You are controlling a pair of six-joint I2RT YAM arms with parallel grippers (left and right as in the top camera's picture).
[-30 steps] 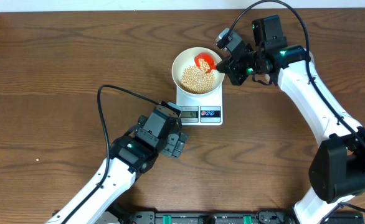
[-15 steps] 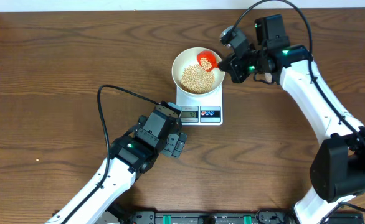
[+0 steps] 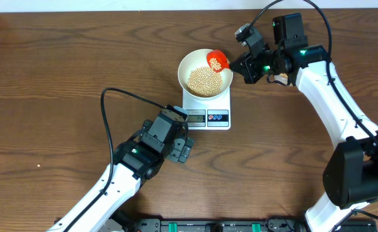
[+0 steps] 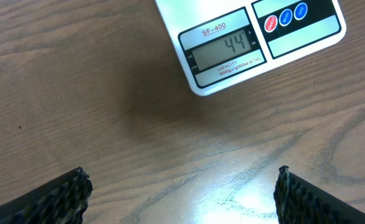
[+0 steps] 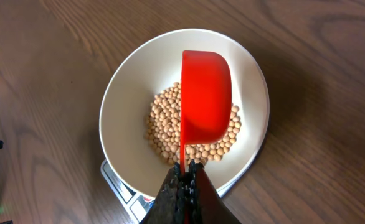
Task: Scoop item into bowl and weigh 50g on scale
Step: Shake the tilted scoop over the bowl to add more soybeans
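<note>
- The white bowl sat on the digital kitchen scale near the middle of the table, toward its 12 o'clock edge.
- A heap of soybeans lay in the bottom of the bowl.
- The scale's display read 44, with a red button and two blue ones at its 3 o'clock side.
- The right pincer was clamped on the thin handle of a red scoop, at the bowl's 3 o'clock rim.
- In the right wrist view, the scoop reached from the pincer toward 12 o'clock over the beans, turned on its side, so that whether it held any beans could not be told.
- The left pincer hung over bare table at the scale's 7 o'clock corner, its fingers wide apart and holding nothing.
- Bowl and beans lay well apart from the left pincer, toward its 1 o'clock in the overhead view.
</note>
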